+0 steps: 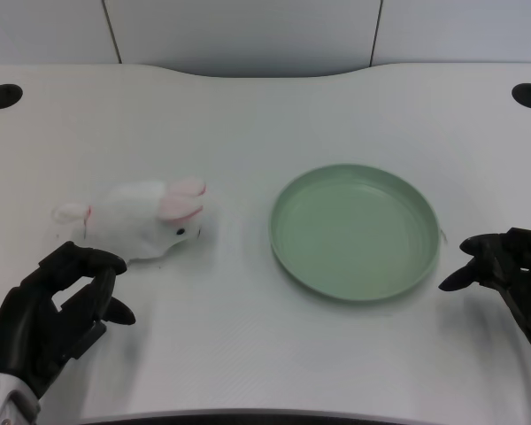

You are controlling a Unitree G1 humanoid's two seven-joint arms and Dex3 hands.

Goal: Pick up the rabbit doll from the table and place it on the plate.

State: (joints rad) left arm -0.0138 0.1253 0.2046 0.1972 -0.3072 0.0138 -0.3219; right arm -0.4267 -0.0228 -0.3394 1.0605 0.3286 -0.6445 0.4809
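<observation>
Fingers (pixel 88 266): black, curled loosely forward with a gap between thumb and the rest, holding nothing; their tips sit just near of the rabbit doll, not clearly touching it.
Left hand (pixel 53 310): low at the near-left of the bench, palm turned toward the toy, placed as if ready to close around its body from the near side.
Rabbit doll (pixel 146 221): white plush with pink ears, lying on the bench at the left, head pointing right toward the plate, small tail end to the far left; not lifted.
Plate (pixel 288 257): pale green, round, shallow rim, sitting right of centre and well apart from the doll; nothing lies in it, so the drop spot is open.
Bench (pixel 248 115): white surface carrying both things, with dark round holes at its far corners.
Right hand (pixel 504 266): idle at the near-right, just beside the plate's right rim, out of the carrying path.
Step judged: approach before the grasp; the lift and the move rightward are not yet done.
Risk judged: soft plush may squash or slip if caught only at the edge.
</observation>
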